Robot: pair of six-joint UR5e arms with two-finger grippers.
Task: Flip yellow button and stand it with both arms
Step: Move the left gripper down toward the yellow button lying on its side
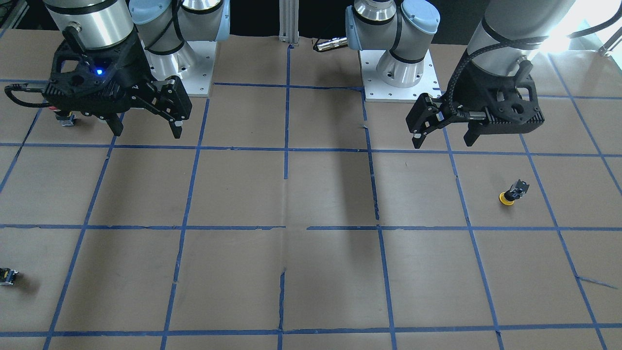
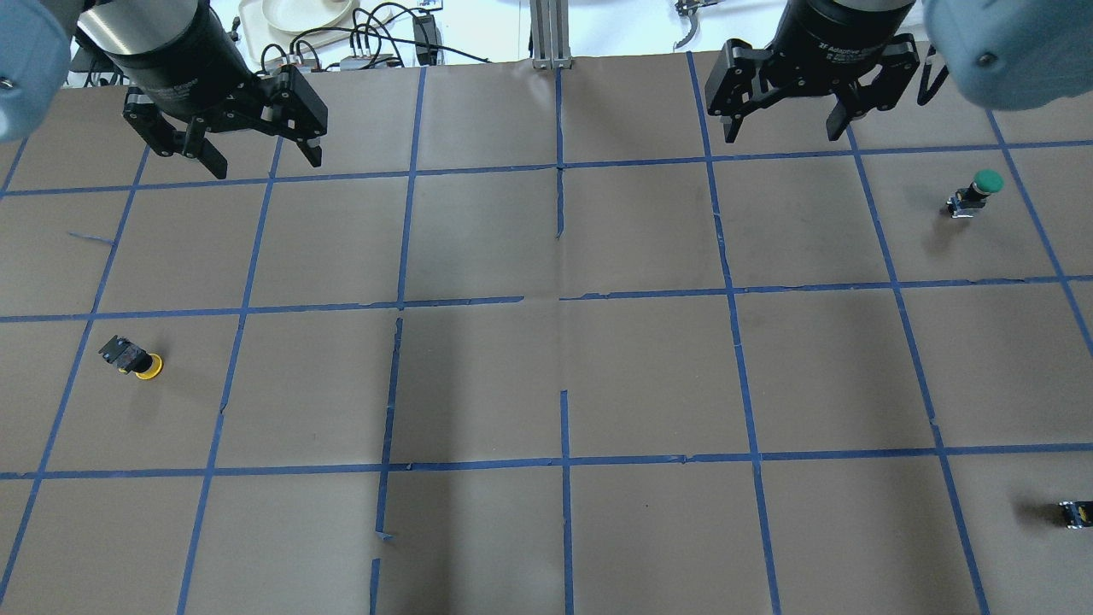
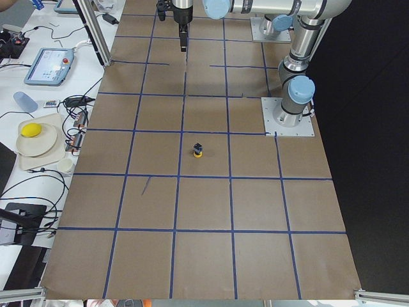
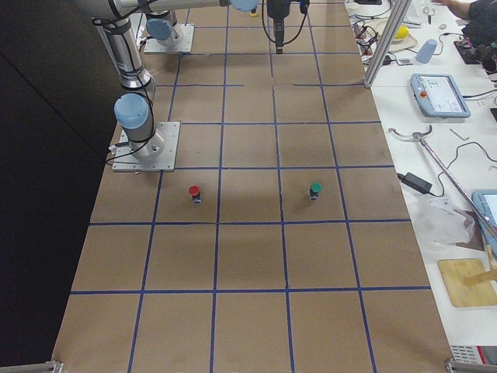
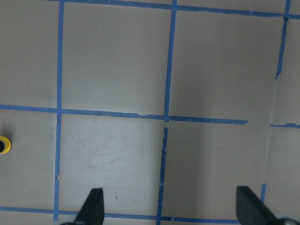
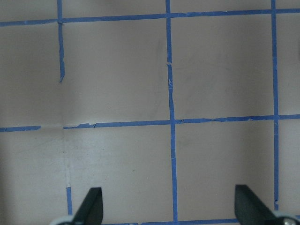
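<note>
Desk (image 2: 546,376) of brown paper, gridded in blue tape (image 2: 559,295), carries everything. Over its left half hangs the left pincer (image 2: 260,161), released and empty. Over the right half is the right pincer (image 2: 783,130), likewise released. The yellow button (image 2: 135,359) stands upside down on the left half, outward of the left pincer, which I judge the nearer. Its long axis runs upright, cap down on the desk.
</note>
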